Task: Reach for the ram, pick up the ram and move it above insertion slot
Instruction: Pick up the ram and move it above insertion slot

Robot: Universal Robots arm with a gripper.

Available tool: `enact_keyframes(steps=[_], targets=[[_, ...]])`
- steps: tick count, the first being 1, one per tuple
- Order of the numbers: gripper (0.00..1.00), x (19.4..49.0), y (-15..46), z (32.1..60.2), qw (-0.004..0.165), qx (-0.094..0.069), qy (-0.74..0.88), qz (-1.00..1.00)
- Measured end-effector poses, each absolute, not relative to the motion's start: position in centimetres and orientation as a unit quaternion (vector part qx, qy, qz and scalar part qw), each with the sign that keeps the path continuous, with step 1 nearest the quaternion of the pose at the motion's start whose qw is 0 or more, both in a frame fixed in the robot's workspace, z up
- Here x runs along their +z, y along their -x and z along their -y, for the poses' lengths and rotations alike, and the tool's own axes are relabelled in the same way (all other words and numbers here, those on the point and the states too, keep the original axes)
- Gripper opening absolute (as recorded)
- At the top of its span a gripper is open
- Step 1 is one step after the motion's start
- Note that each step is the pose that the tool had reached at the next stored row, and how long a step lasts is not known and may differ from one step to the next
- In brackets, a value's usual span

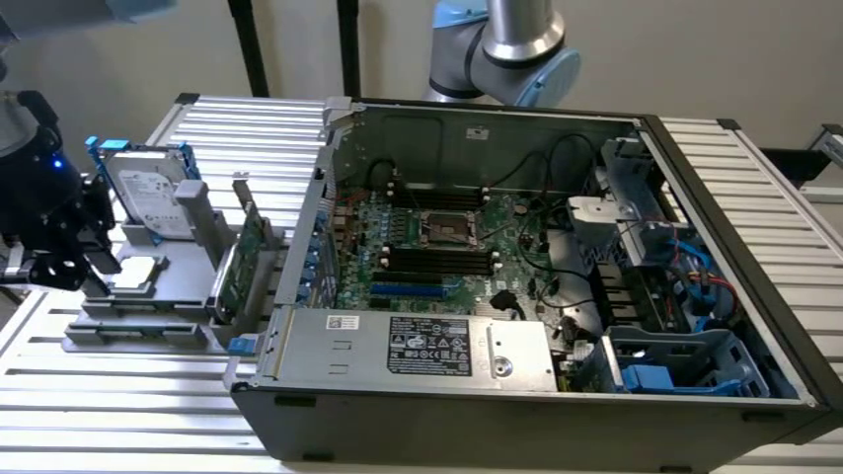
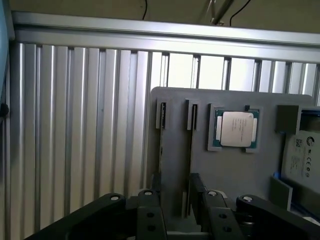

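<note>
Ram (image 2: 190,160): a thin stick standing on its edge in a narrow slot of the grey holder (image 2: 230,170). It shows as a dark line.
Gripper (image 2: 177,200): black, with its jaws apart and nothing held. It hangs over the slot end of the holder, and the ram's edge runs between its fingers (image 2: 150,215).
Holder: sits on the ribbed metal surface (image 2: 75,125). It carries a square silver chip (image 2: 235,129) in a pocket, a silver hard drive (image 2: 302,157) with blue rails, and a green card (image 1: 235,267).
Writing: the hard drive has a white label, too small to read. The stickers on the silver box (image 1: 409,346) are too small as well.
Computer case (image 1: 685,168): open on top, at the exterior view's right of the holder. A green board (image 1: 435,247) and wires lie inside.
</note>
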State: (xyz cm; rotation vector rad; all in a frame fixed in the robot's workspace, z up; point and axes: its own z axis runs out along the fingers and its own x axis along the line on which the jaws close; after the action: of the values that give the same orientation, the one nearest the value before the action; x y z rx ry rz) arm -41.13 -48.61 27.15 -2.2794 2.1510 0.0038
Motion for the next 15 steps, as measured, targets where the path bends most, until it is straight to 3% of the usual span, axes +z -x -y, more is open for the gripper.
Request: enact_keyframes(steps=[15], targets=[[0.36, 24.4, 40.5, 49.9, 0.004, 0.001, 0.727, -0.686]])
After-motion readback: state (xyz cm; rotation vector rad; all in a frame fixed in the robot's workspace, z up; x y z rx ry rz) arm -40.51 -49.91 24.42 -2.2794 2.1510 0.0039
